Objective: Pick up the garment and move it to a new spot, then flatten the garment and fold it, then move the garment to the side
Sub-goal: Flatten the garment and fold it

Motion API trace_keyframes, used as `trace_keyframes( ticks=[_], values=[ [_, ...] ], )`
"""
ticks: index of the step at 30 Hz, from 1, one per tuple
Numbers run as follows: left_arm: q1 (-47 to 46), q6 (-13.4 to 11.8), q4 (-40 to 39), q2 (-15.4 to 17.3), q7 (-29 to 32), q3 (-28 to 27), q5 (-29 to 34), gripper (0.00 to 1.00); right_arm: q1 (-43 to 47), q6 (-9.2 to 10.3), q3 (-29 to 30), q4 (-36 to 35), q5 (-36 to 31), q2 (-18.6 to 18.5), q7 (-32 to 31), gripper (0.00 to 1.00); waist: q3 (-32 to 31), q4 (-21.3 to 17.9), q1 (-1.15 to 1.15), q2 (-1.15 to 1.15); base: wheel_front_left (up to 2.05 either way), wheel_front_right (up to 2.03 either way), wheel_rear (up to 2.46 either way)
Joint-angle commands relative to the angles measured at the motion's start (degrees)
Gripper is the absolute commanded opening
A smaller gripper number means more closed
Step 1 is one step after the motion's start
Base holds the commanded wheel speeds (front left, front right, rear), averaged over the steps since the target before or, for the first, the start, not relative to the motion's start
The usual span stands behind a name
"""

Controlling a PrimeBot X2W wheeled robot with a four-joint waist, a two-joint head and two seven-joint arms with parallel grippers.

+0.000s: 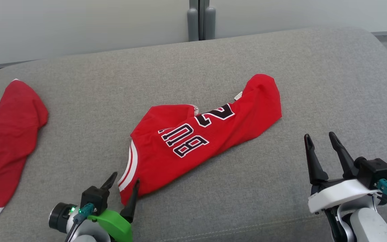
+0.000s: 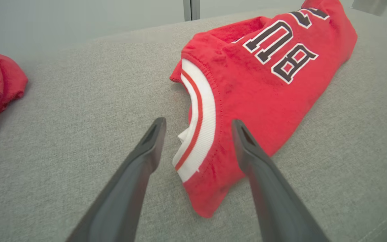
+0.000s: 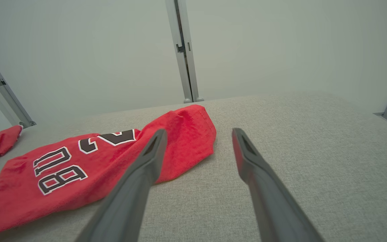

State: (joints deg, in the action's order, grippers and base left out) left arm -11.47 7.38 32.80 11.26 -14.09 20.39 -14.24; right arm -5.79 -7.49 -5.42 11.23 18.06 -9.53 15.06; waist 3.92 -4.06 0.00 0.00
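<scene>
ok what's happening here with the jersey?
Robot looks set for a pick. The red jersey lies crumpled mid grey cushion. Left claw is open astride its white-striped trim, nothing gripped. Right claw is open over bare cushion to the jersey's right. A second red garment lies far left.

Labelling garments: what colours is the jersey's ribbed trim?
The trim is white with a red stripe; left wrist view.

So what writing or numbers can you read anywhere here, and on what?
"BU": black letters on the red jersey, rest of the word folded away.
"2": big numeral on the same jersey, partly creased.
White tag on the jersey: too small to read.
</scene>
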Motion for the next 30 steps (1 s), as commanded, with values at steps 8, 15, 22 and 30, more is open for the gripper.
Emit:
trace_keyframes(
  ticks=[8, 15, 22, 30],
  values=[
    [-5.0, 0.1, 7.1, 1.7, -0.4, 4.3, -4.6, 1.00, -1.7, 0.00, -0.3, 0.4, 0.2, 0.2, 0.2, 1.00, 1.4, -1.1, 0.00, 0.00, 0.00, 0.00, 0.00],
    [-7.6, 0.1, 9.9, 2.0, -1.0, 6.6, -6.8, 0.00, -1.7, 0.00, -0.2, 0.3, 0.2, 0.3, 0.2, 1.00, 1.5, -0.6, 0.00, 0.00, 0.00, 0.00, 0.00],
    [-5.0, -1.2, 2.4, 2.8, -1.1, 5.8, -4.4, 0.00, -0.7, 0.01, -0.2, 0.7, 0.4, 0.8, 0.2, 1.00, 1.0, 2.2, 0.00, 0.00, 0.00, 0.00, 0.00],
    [0.2, -4.3, -12.7, 7.0, 2.4, 6.7, -2.1, 0.00, -0.1, 0.00, -0.4, 1.5, 0.6, 1.3, 0.2, 1.00, -0.5, 5.1, 0.00, 0.00, 0.00, 0.00, 0.00]
  ],
)
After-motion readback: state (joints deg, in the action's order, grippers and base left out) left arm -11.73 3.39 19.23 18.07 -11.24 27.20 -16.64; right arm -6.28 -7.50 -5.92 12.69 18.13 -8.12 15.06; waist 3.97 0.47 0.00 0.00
